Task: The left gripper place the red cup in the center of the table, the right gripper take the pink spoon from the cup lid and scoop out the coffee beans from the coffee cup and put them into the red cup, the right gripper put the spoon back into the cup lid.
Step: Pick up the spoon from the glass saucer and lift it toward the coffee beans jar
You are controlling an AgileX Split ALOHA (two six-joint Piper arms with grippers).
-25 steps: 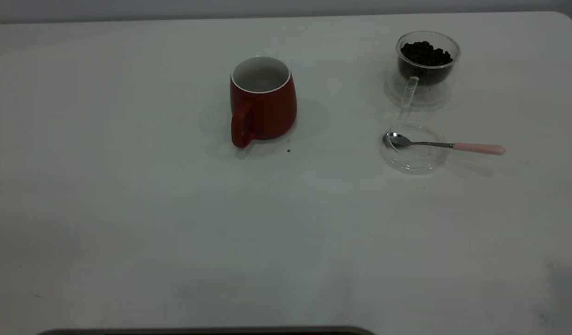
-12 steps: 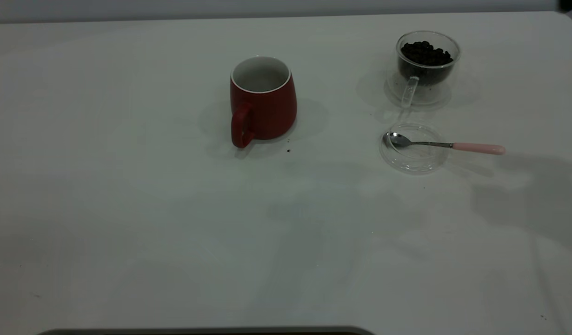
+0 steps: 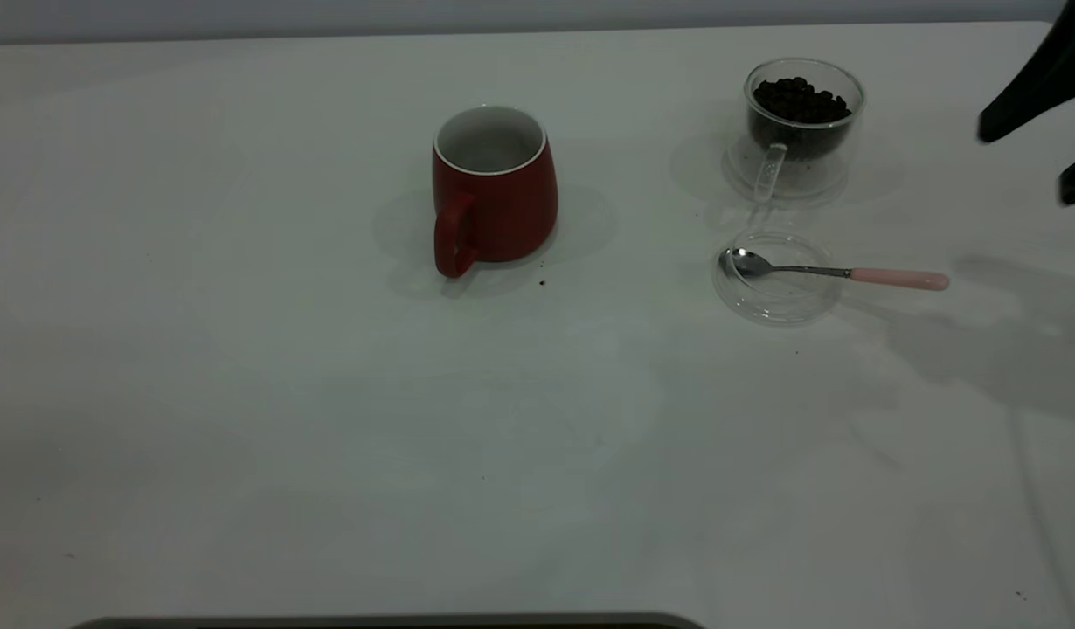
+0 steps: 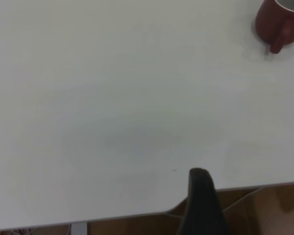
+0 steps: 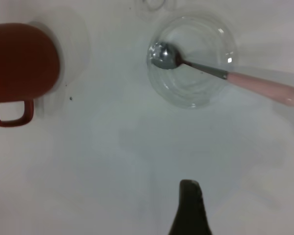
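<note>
1. Exterior view: the red cup (image 3: 494,188) stood near the middle of the bench (image 3: 240,393), so the spoon pickup looked like the step in hand. The right end effector (image 3: 1040,131) hung at the right edge, fingers parted, holding nothing, well apart from the pink spoon (image 3: 839,273), whose bowl lay in the cup lid (image 3: 775,281). The coffee beans (image 3: 800,99) filled the coffee cup (image 3: 800,122).

2. Left wrist view: the left end effector (image 4: 201,205) sat by the bench edge; whether it was parted or closed could not be told.

3. Right wrist view: the handle overhung the lid, so a grasp there would probably suit best.
</note>
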